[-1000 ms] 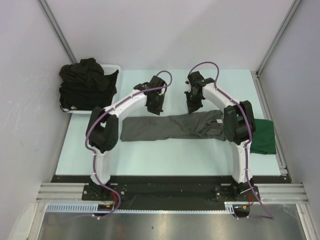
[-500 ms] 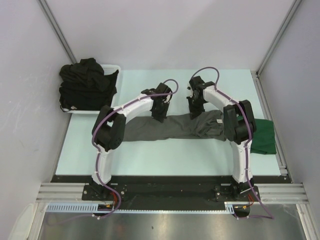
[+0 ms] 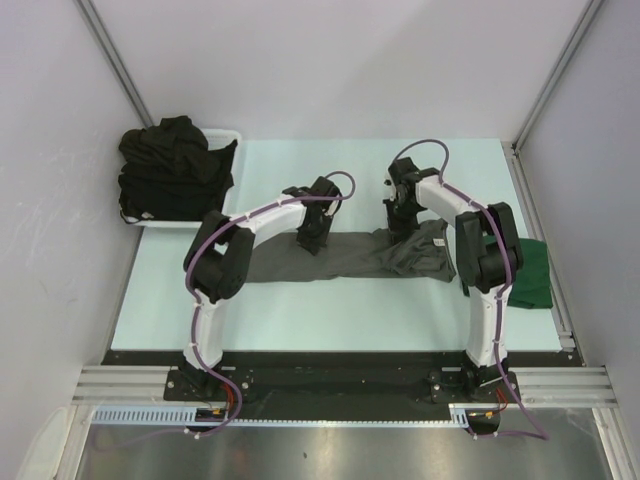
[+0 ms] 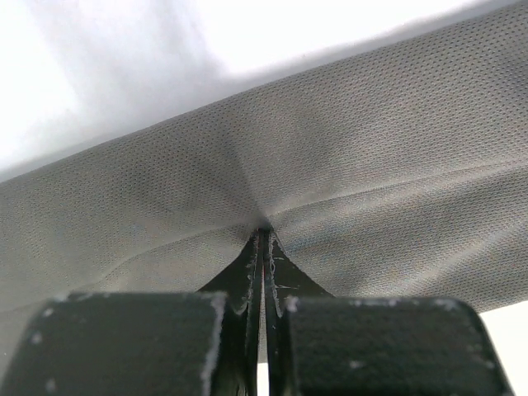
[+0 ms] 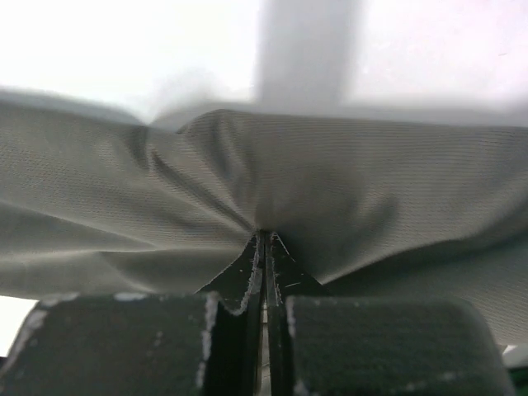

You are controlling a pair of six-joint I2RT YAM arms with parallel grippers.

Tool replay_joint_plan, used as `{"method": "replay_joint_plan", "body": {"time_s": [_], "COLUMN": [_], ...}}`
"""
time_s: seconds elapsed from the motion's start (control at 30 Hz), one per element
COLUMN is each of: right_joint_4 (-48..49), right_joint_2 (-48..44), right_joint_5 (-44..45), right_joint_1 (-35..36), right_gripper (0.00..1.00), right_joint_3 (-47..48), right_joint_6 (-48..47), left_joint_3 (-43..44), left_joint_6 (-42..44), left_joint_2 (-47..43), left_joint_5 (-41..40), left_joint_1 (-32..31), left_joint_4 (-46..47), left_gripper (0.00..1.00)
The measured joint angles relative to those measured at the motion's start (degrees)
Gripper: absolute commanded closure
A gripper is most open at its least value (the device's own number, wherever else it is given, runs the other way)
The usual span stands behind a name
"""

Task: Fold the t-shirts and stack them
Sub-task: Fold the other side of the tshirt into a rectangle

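My left gripper [image 3: 312, 240] and right gripper [image 3: 400, 226] have come down onto the grey t-shirt [image 3: 350, 256]; both press on its fabric. The green t-shirt [image 3: 532, 276], right of it, appears folded; the black t-shirts [image 3: 170, 165], far left of it, await folding.

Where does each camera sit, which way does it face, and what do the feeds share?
Top external: above and behind the robot, looking down on the table; both arms show, with left gripper and right gripper.
Left wrist: on that wrist, facing along its shut gripper into the grey t-shirt it presses on.
Right wrist: same, shut gripper pressing on bunched grey cloth.
Shared: all three show the grey t-shirt.
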Motion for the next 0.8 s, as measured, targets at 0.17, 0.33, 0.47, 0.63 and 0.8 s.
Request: {"method": "replay_joint_plan", "body": {"time_s": [0.17, 0.33, 0.47, 0.63, 0.8], "right_joint_4": [0.22, -0.2, -0.33, -0.74, -0.7], "right_joint_2": [-0.24, -0.24, -1.05, -4.28, -6.45], "right_joint_5": [-0.2, -0.44, -0.31, -0.13, -0.13], "right_joint_1": [-0.74, -0.79, -0.79, -1.44, -3.3], "right_gripper": [1.0, 1.0, 1.0, 1.0, 1.0], "right_joint_3": [-0.04, 1.07, 2.05, 2.05, 2.03], "right_joint_6": [-0.07, -0.07, -0.11, -0.24, -0.31], "left_joint_3": [-0.66, -0.13, 2.64, 5.57, 5.33], "left_joint_6": [0.46, 0.55, 1.01, 1.53, 1.57], "left_joint_2": [-0.42, -0.44, -0.44, -0.63, -0.96], "left_joint_5": [0.02, 0.0, -0.52, -0.96, -1.49], "left_joint_1": [0.15, 0.37, 0.74, 0.96, 1.25], "left_joint_4": [0.63, -0.04, -1.64, -2.03, -2.27], "left_gripper": [1.0, 1.0, 1.0, 1.0, 1.0]}}
